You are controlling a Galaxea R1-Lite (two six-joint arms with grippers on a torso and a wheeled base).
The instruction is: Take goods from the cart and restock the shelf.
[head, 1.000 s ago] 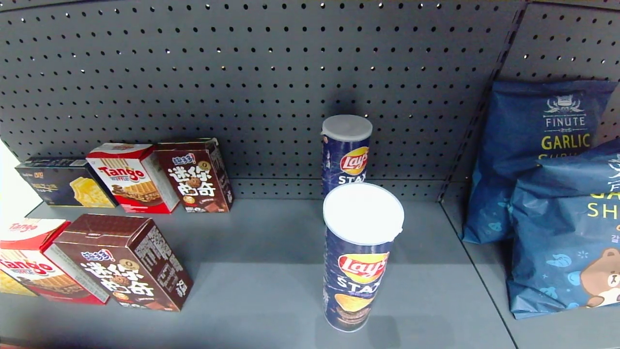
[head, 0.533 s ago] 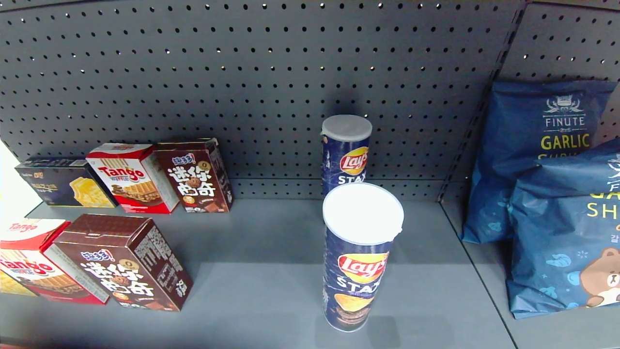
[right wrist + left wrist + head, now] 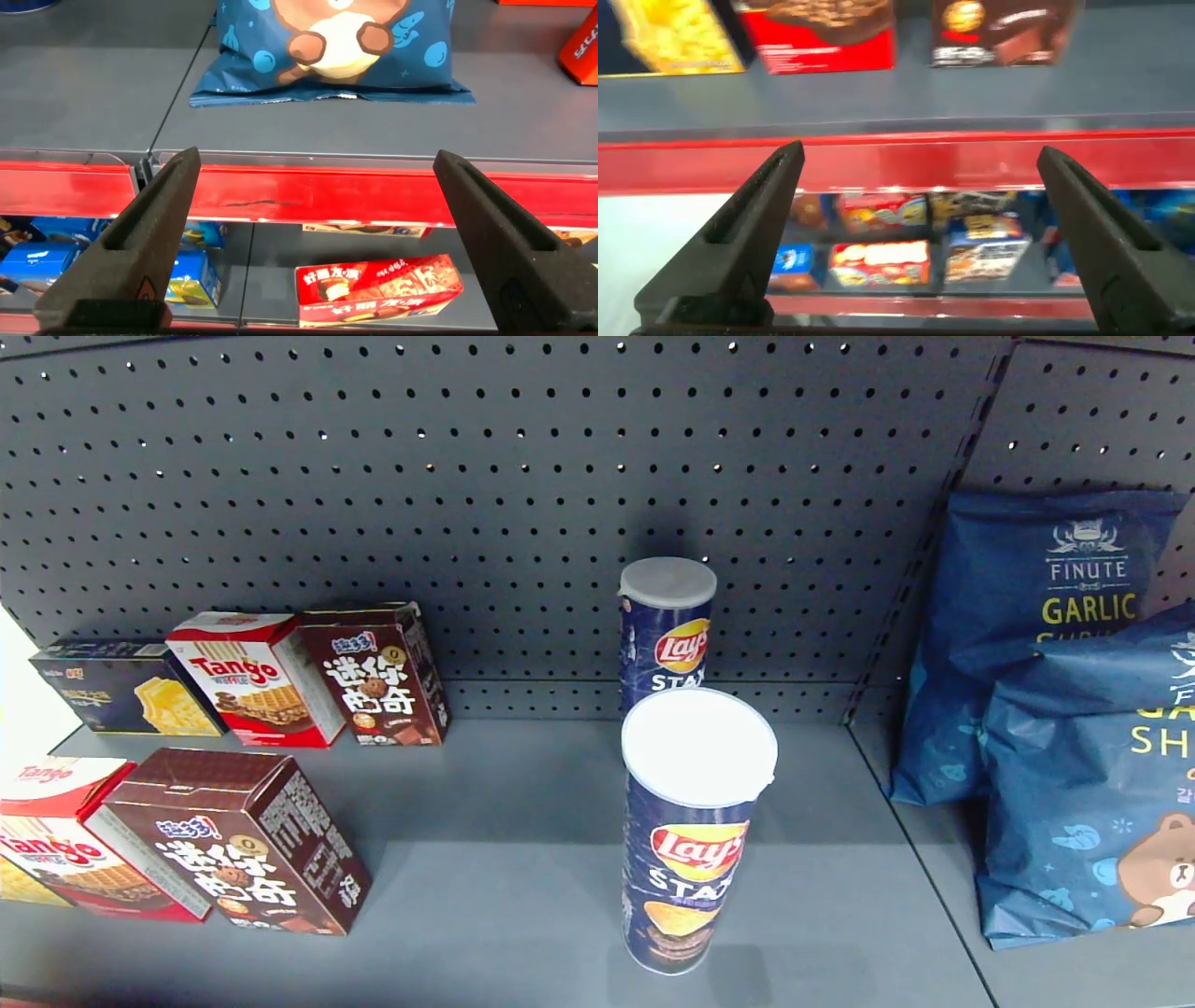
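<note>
both grippers [image 3: 920, 238] [image 3: 318, 233] spread wide, empty

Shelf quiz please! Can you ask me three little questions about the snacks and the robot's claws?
1. True or false: the front can and the back can both stand upright on the shelf.
2. What is to the right of the cans? A bottles; B blue bags; C apples.
3. Fill in: the left gripper and the right gripper are both ____.
Key: 1 true; 2 B; 3 open.
</note>
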